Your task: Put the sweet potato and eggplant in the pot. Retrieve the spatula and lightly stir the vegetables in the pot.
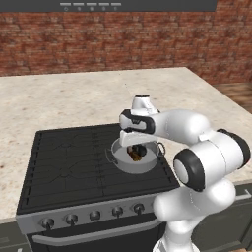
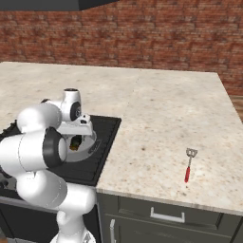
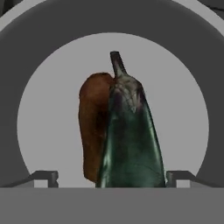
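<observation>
The grey pot [image 3: 26, 65] stands on the stove's front right burner. Inside it lie the orange-brown sweet potato [image 3: 92, 122] and the dark eggplant [image 3: 131, 140], side by side and touching, with the eggplant partly covering the sweet potato. My gripper [image 3: 112, 177] hangs just above them, open, its fingertips [image 3: 43, 177] wide apart on either side of the eggplant and clear of it. From the left base view the pot [image 1: 135, 166] sits under my hand [image 1: 132, 140]. The red-handled spatula [image 2: 189, 165] lies on the counter far to the right.
The black stove [image 1: 64, 162] has a row of knobs [image 1: 93, 215] along its front. A pale stone counter [image 2: 156, 118] extends right of the stove. A brick wall [image 1: 123, 39] runs behind it. My arm's white links crowd the stove's near right corner.
</observation>
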{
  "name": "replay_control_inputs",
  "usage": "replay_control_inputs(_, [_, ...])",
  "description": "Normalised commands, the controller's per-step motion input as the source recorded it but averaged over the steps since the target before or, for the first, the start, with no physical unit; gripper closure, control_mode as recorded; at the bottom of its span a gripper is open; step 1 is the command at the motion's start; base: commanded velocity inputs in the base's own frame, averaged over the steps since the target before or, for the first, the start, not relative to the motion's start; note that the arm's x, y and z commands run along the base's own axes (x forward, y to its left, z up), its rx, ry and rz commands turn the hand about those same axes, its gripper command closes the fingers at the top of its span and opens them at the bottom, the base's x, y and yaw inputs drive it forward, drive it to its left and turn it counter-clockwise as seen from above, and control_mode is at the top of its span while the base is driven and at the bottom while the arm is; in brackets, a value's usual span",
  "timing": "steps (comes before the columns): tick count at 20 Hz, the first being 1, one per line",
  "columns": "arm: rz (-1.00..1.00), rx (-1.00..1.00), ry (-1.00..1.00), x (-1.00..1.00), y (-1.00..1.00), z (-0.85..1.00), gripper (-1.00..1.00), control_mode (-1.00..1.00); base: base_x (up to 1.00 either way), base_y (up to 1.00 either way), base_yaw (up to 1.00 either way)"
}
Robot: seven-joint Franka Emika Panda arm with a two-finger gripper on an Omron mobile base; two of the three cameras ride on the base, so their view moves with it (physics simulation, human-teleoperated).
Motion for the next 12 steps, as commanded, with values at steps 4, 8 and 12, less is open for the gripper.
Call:
replay_control_inputs(4, [0.00, 0.00, 0.00, -0.12, -0.04, 0.55, -1.00, -1.00, 0.00, 0.00, 0.00])
replay_control_inputs(8, [0.00, 0.04, -0.07, -0.41, -0.40, 0.38, -1.00, -1.00, 0.00, 0.00, 0.00])
replay_control_inputs(12, [0.00, 0.07, -0.08, -0.62, -0.48, 0.26, -1.00, -1.00, 0.00, 0.00, 0.00])
